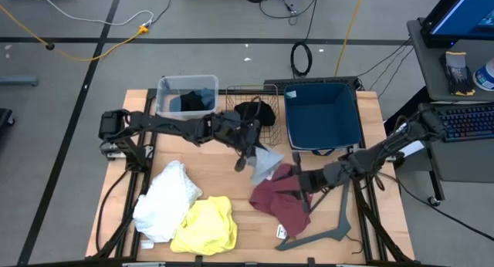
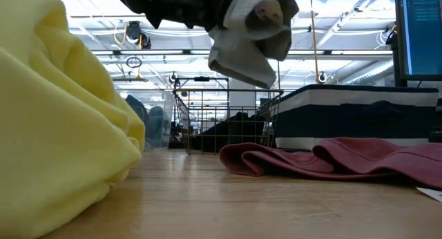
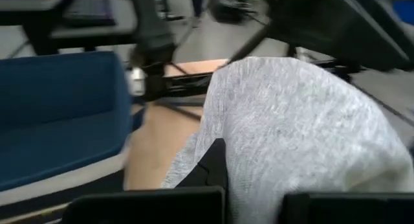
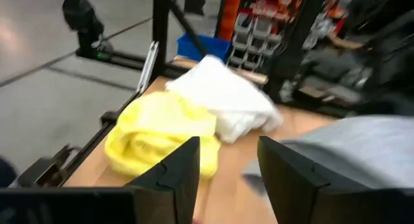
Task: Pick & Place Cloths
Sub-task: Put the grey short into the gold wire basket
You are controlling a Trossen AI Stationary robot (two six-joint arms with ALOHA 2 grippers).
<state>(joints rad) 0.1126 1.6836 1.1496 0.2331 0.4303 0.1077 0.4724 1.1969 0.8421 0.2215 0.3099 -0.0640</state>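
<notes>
Two arms work over the desk (image 1: 224, 174). Left gripper (image 1: 248, 153) fingers pinch a grey cloth (image 1: 268, 162), hanging clear above the desk. Right gripper (image 1: 302, 181) fingers (image 4: 178, 169) stand parted, empty, above the maroon cloth (image 1: 278, 199); beyond them lie the yellow cloth (image 4: 158, 130), then the white cloth (image 4: 223, 98).

The left hand (image 1: 248, 153) holds a grey cloth (image 1: 266, 163) up over the middle of the worktop (image 1: 216, 186), just in front of the wire basket (image 1: 248, 105). The right hand (image 1: 297, 182) hovers above the maroon cloth (image 1: 282, 201). White cloth (image 1: 166, 199) and yellow cloth (image 1: 207, 224) lie touching at the front left.
</notes>
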